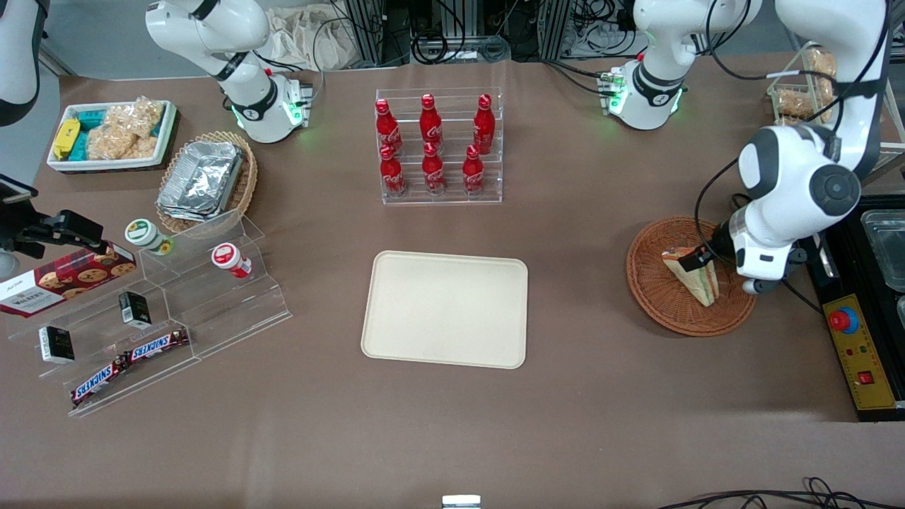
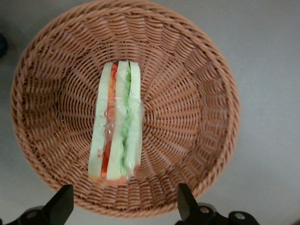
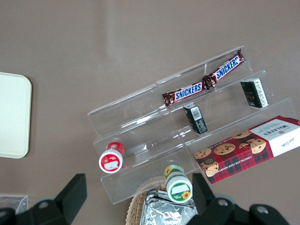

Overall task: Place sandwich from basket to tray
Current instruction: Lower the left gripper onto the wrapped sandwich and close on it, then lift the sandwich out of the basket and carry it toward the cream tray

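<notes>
The sandwich (image 1: 698, 281) is a clear-wrapped wedge of pale bread with green, red and orange filling, lying in the round reddish-brown wicker basket (image 1: 654, 300) toward the working arm's end of the table. The left gripper (image 1: 694, 259) hangs just above the basket, over the sandwich. In the left wrist view the sandwich (image 2: 117, 126) lies edge-up in the middle of the basket (image 2: 192, 93). The gripper (image 2: 123, 202) is open wide, its black fingertips (image 2: 185, 199) either side of the sandwich's near end, apart from it. The cream tray (image 1: 445, 309) lies empty mid-table.
A clear rack of red cola bottles (image 1: 438, 145) stands farther from the front camera than the tray. A stepped acrylic stand (image 1: 177, 304) with snacks, a foil-container basket (image 1: 205, 180) and a white bin (image 1: 113, 134) sit toward the parked arm's end. A control box (image 1: 855, 353) lies beside the basket.
</notes>
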`<move>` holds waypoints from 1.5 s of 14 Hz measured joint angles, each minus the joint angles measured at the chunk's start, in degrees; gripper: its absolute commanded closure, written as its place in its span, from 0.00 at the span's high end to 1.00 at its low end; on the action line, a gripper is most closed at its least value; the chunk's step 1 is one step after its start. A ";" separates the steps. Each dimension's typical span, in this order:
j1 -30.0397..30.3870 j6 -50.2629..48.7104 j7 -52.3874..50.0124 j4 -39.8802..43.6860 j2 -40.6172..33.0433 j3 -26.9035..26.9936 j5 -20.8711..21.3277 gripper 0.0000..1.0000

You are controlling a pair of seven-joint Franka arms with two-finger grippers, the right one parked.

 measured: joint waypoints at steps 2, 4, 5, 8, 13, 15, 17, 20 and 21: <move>0.05 2.36 -0.11 -0.02 2.92 0.36 0.00 1.00; 0.05 4.08 -0.29 -0.02 4.87 0.37 0.00 0.94; 0.05 4.98 -0.42 -0.02 5.50 0.38 0.00 0.83; 0.14 6.64 -0.68 -0.02 6.47 0.44 0.00 0.22; 0.57 6.48 -0.61 0.16 6.79 0.45 0.41 0.00; 0.67 2.31 -0.44 1.98 4.81 0.44 0.42 0.00; 0.57 -8.29 -0.36 7.56 1.57 -0.20 0.40 0.00; 0.06 -20.95 -0.49 17.93 -1.11 -4.75 0.34 0.00; -0.18 -22.21 -0.77 19.76 -1.23 -6.89 0.32 0.00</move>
